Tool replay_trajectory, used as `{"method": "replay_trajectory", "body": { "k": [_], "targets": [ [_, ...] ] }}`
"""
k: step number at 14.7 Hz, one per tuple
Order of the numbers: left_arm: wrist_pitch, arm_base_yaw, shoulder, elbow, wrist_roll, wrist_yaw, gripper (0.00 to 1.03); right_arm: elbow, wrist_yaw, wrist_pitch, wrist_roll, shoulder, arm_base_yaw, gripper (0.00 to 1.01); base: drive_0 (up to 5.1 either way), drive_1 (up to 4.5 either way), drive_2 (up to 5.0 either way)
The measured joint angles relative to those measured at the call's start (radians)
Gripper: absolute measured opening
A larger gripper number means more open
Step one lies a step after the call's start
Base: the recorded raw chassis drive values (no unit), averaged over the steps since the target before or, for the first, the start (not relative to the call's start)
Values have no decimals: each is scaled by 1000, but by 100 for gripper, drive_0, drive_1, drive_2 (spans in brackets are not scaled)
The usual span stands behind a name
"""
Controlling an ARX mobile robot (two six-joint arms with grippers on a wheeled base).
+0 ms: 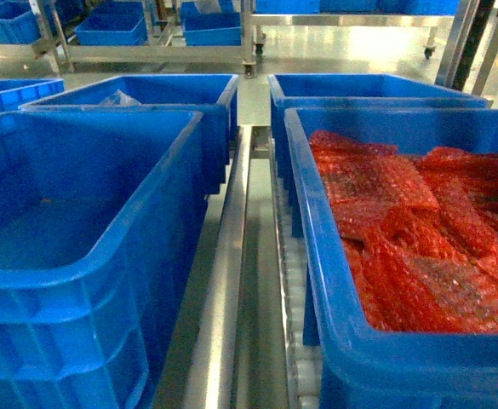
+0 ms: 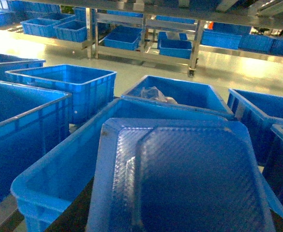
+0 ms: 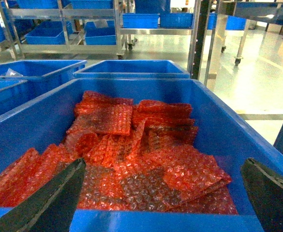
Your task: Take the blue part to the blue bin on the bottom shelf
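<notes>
The blue part point(image 2: 189, 179) is a flat, ribbed blue tray piece that fills the lower half of the left wrist view. It hangs tilted over a large empty blue bin point(image 2: 54, 169), and my left gripper is shut on it with its fingers hidden behind it. In the head view that empty blue bin point(image 1: 87, 221) stands at the left on the bottom shelf, beside the steel rail point(image 1: 230, 256). No gripper shows in the head view. My right gripper point(image 3: 161, 166) is open, its dark fingers point(image 3: 54, 203) wide apart over a bin of red bubble-wrap bags point(image 3: 131, 159).
The bubble-wrap bin point(image 1: 317, 256) fills the right of the head view, on white rollers point(image 1: 295, 341). Behind the empty bin is another blue bin with a clear plastic bag point(image 1: 117, 100). More blue bins stand on wheeled racks point(image 1: 155, 51) across the floor.
</notes>
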Motion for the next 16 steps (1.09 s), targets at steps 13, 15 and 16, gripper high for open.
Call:
{"method": "replay_trajectory", "body": {
  "k": [13,15,16],
  "targets": [
    [0,0,-1,0,0,2,43,0,0,1,0,0,0,98,0,0,0],
    [0,0,-1,0,0,2,43,0,0,1,0,0,0,98,0,0,0],
    [0,0,-1,0,0,2,43,0,0,1,0,0,0,98,0,0,0]
  ]
}}
